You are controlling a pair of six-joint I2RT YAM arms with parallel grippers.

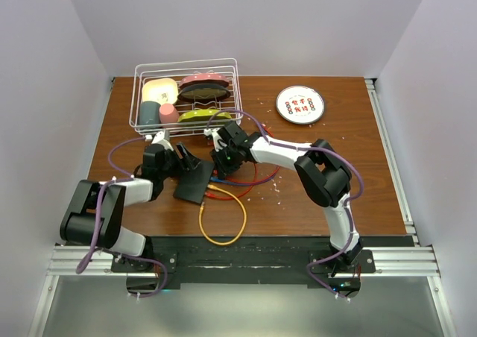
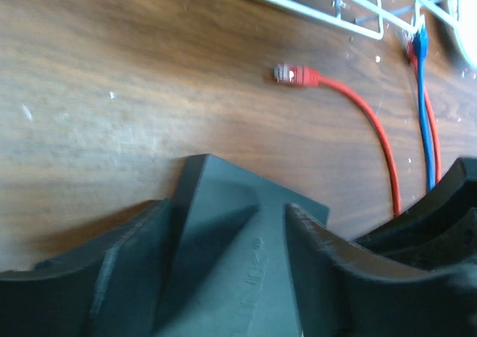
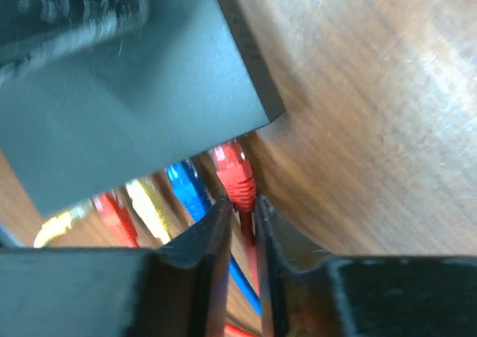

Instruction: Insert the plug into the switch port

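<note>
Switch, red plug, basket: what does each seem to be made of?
The switch looks like matte black plastic: flat dull faces, no glare. The red plug looks like moulded plastic, slightly glossy, with a faint sheen. The basket is likely white-coated metal wire: thin rods in a grid.

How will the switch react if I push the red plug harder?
The switch looks rigid and thin, so probably light; it could skid on the smooth table if the left gripper slips. The red plug in the right gripper sits on a floppy cable and may buckle sideways.
</note>
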